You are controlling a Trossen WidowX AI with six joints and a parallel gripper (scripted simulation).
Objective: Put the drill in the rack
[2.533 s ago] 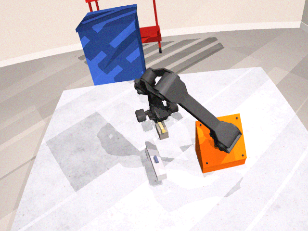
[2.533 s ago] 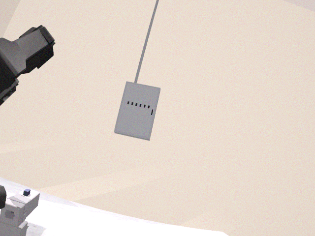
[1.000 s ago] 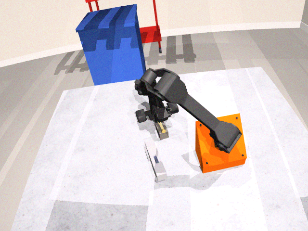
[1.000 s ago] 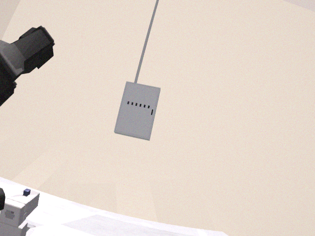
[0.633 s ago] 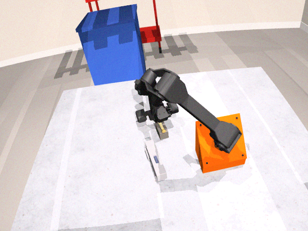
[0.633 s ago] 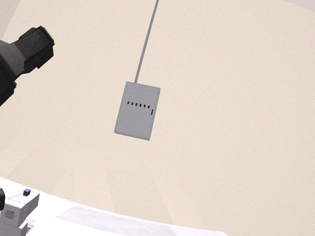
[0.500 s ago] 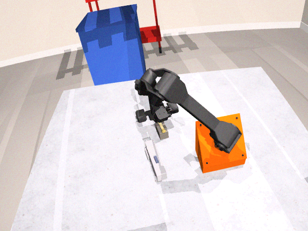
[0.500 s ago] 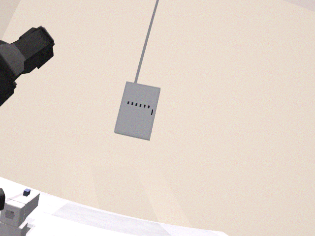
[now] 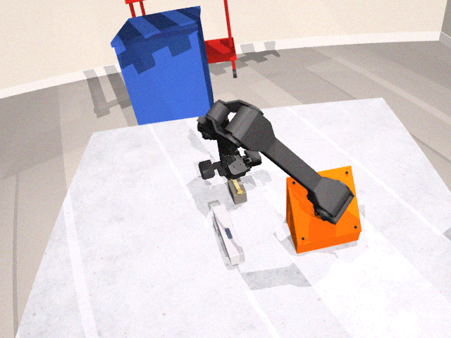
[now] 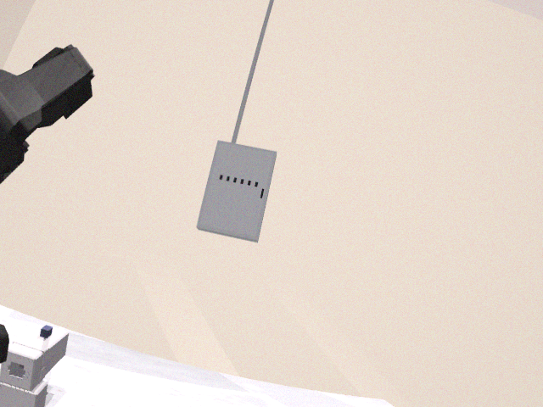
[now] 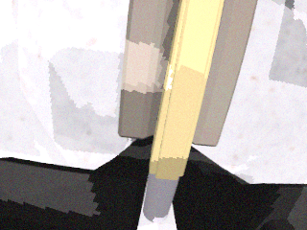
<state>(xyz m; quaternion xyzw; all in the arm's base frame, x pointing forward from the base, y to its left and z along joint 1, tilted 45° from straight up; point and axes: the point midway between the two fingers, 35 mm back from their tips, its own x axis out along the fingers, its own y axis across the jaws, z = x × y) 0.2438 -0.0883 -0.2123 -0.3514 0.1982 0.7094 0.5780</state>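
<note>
Yellow drill [image 9: 237, 186] [image 11: 184, 103]: your claw [image 9: 233, 177] [image 11: 159, 140] likely grasps its yellow shaft; your top view hides the fingertips, and the arm [image 9: 291, 160] overlaps the orange block [image 9: 324, 232].

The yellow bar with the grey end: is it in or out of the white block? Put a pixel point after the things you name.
Out. The yellow bar [image 9: 237, 186] [image 11: 187, 96] is at the taupe block [image 9: 239, 198] [image 11: 139, 115], apart from the white block [image 9: 234, 245] [image 10: 56, 350].

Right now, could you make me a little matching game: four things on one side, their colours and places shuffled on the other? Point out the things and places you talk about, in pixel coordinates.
1. Drill [image 9: 237, 187] [image 11: 186, 96]
2. Key [image 9: 228, 232] [image 10: 46, 331]
3. Tall bin [image 9: 167, 83]
4. Wedge-shaped block [image 9: 304, 214]

A. Orange, on the table [image 9: 127, 236]
B. Yellow with a grey end, in the hand [image 9: 235, 178] [image 11: 159, 140]
C. Bright blue, beyond the table
D. Navy, on a pale block [image 9: 237, 251] [image 10: 57, 350]

Pairs: 1-B, 2-D, 3-C, 4-A
</note>
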